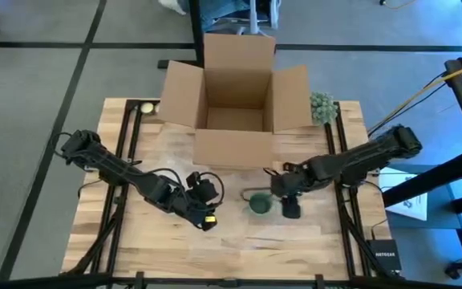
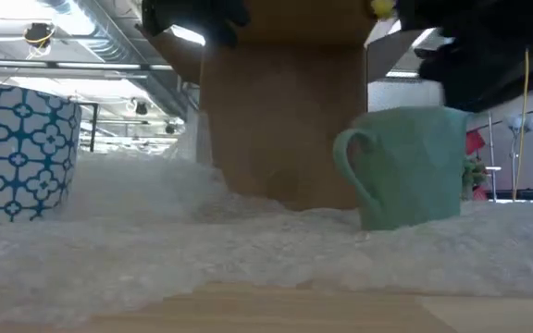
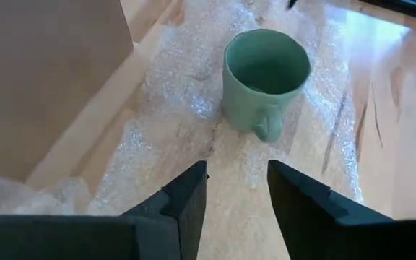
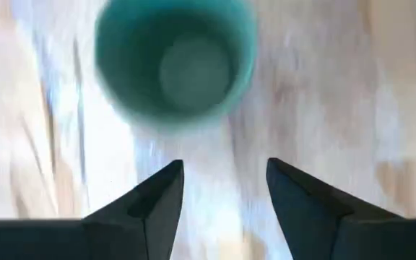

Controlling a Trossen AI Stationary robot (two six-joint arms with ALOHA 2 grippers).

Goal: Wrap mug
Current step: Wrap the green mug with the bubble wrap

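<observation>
None of the wrapping looks done: the mug (image 1: 260, 204) stands bare and upright on flat bubble wrap (image 3: 179, 108), near the counter (image 1: 295, 241) centre at 6 o'clock of the box (image 1: 235, 96). Left gripper (image 1: 205, 221), at the mug's 9 o'clock, has fingers apart and empty; right gripper (image 1: 289, 207), at 3 o'clock, likewise. Glossy green ceramic, crinkly film, matte cardboard.

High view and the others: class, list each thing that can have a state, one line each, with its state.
Mug: upright, empty, standing on the bubble wrap, unwrapped.
Bubble wrap: spread flat on the table.
Cardboard box: flaps open, upright.
Left gripper: open, holding nothing, pointed at the mug.
Right gripper: open, holding nothing, above the mug.
</observation>
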